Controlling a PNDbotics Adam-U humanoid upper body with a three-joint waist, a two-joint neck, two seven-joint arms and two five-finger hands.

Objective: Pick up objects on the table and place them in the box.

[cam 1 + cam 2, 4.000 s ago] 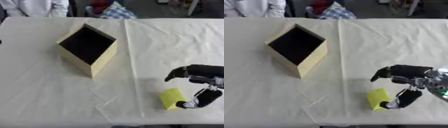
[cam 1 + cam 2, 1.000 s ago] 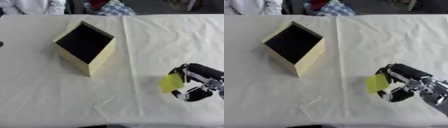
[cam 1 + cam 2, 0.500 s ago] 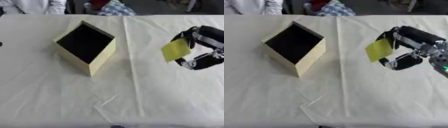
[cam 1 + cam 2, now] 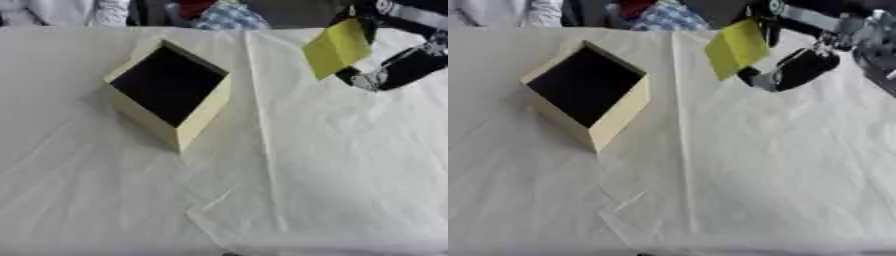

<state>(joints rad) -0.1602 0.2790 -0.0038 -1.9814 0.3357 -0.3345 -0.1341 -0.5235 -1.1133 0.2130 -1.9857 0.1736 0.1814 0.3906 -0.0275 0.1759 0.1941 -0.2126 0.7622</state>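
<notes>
Right hand (image 4: 394,67) at 1 o'clock, fingers curled round yellow block (image 4: 336,47), block lifted clear of table (image 4: 332,175). Box (image 4: 171,92) open, sits toward 10 o'clock, well apart, on your left. Left hand nowhere in sight. Swing block left, over opening.

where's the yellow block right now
The yellow block is held up off the table in the right hand, in the upper right of the left eye view, to the right of the open box and not yet over it.
</notes>
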